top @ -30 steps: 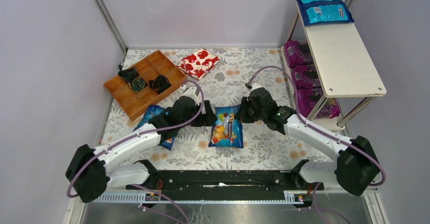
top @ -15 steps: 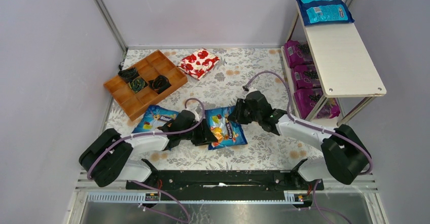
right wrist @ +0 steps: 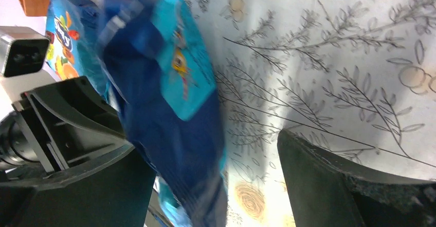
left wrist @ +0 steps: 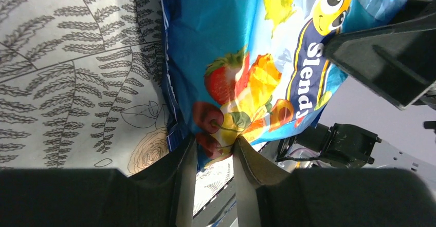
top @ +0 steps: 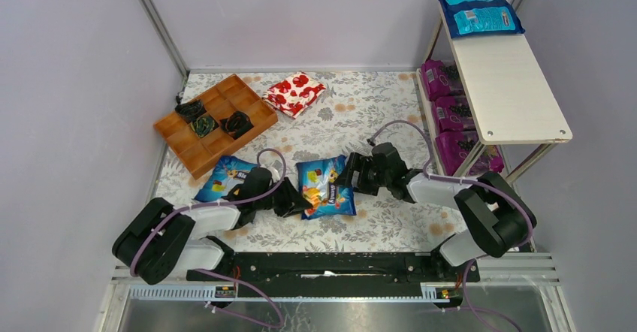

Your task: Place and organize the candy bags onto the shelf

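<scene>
the right gripper (top: pixel 350 176) has let go, its jaws now spread around the blue fruit candy bag (top: pixel 324 188). the left gripper (left wrist: pixel 215 147) has closed to pinch its edge. the bag lies well left of the shelf (top: pixel 511 92), seemingly handed away from it.

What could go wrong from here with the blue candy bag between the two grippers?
1. The left gripper pinches the blue candy bag only at one edge, so the glossy packet might slip out when lifted.
2. The right gripper is open with its fingers on either side of the bag's other end; a pull could snag it there.
3. The second blue bag lies right by the left arm and may get dragged.
</scene>
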`<move>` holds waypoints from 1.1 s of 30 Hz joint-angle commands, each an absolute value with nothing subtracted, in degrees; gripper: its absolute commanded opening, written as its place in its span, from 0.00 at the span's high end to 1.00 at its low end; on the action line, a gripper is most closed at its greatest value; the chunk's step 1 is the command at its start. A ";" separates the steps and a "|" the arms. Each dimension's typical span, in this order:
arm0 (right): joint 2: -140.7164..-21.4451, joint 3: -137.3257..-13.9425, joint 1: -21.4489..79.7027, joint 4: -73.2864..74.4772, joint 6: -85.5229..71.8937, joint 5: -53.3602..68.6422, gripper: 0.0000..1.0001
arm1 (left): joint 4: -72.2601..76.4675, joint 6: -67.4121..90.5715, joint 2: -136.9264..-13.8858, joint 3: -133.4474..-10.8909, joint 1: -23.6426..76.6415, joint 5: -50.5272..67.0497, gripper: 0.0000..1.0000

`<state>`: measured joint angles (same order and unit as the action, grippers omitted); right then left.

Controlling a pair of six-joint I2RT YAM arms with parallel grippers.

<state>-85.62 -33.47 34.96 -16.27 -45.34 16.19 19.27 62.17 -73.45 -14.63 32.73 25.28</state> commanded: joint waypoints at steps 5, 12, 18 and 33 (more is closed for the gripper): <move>-92.27 -28.38 34.21 -37.81 -54.08 29.73 0.09 | 19.17 62.11 -74.55 -12.57 31.20 25.16 0.71; -102.75 -35.80 39.54 -46.21 -58.67 28.65 0.21 | 20.18 62.36 -75.05 -12.59 31.20 26.33 0.71; -97.07 -34.52 39.55 -38.90 -54.61 23.90 0.38 | 16.94 60.01 -72.72 -13.35 31.20 25.09 0.70; -90.69 -34.82 38.42 -30.81 -50.38 22.95 0.44 | 16.31 58.81 -73.12 -13.97 31.20 25.10 0.70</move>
<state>-94.85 -33.54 38.61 -32.29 -52.27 23.11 19.53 60.86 -73.12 -13.80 31.27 27.07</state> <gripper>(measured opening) 0.592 0.303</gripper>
